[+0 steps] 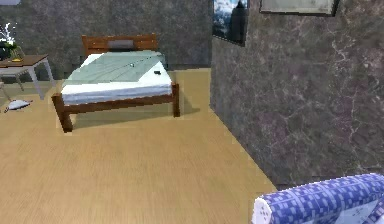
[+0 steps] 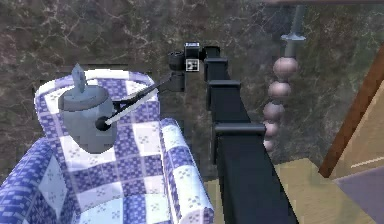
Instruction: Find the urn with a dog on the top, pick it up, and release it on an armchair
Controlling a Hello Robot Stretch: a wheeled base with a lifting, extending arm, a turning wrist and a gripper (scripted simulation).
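A grey urn (image 2: pixel 88 118) with a small pointed figure on its lid (image 2: pixel 78 75) hangs over the seat of a blue and white checked armchair (image 2: pixel 150 165) in the arm side view. The urn sits at the far end of my gripper (image 2: pixel 106 120), clear of the cushion, so the gripper holds it. The dark arm (image 2: pixel 235 140) rises from the bottom edge to the gripper's body (image 2: pixel 178 70). The armchair's padded arm (image 1: pixel 322 200) also shows at the forward view's bottom right corner.
A wooden bed (image 1: pixel 118 80) with a pale cover stands ahead on the wood floor. A small side table (image 1: pixel 26 66) with a plant (image 1: pixel 8 44) is at the left. A dark marbled wall (image 1: pixel 300 90) with a picture (image 1: pixel 228 20) juts out on the right. A beaded post (image 2: pixel 280 95) stands behind the arm.
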